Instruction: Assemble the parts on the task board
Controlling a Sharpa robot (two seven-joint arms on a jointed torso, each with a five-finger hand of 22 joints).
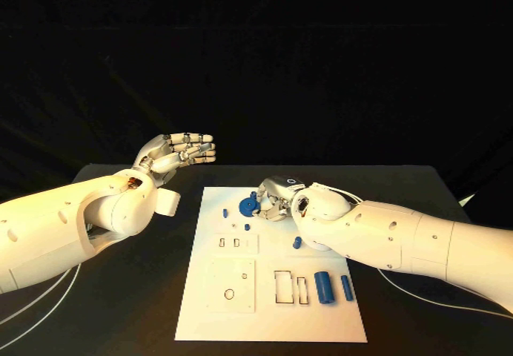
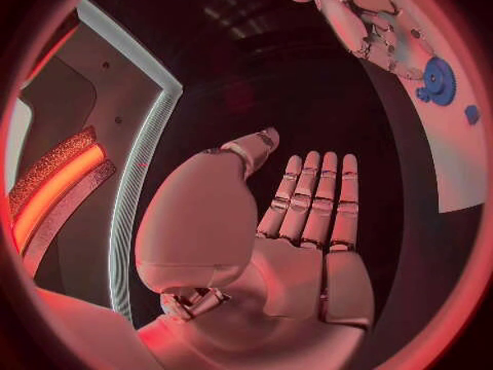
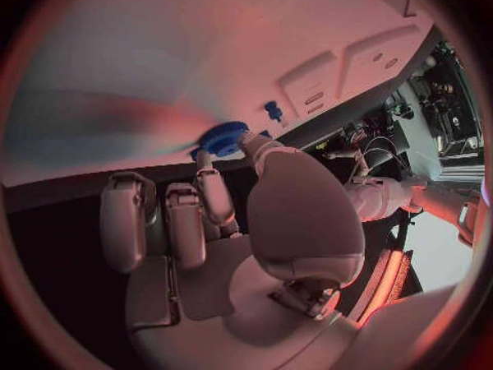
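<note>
While the left robot hand (image 1: 179, 152) is held open and empty, the blue gear (image 1: 248, 204), pinched over the task board (image 1: 267, 326) by the right robot hand (image 1: 280, 199), could be dropped if tilted off its peg.

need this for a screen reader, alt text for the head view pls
The right hand pinches a blue gear at the far end of the white task board, while the left hand hovers open beside the board. Two blue cylinders lie near its front right corner.

Black table (image 1: 428, 185) w/ dark backdrop behind; reddish light in wrist views.
</note>
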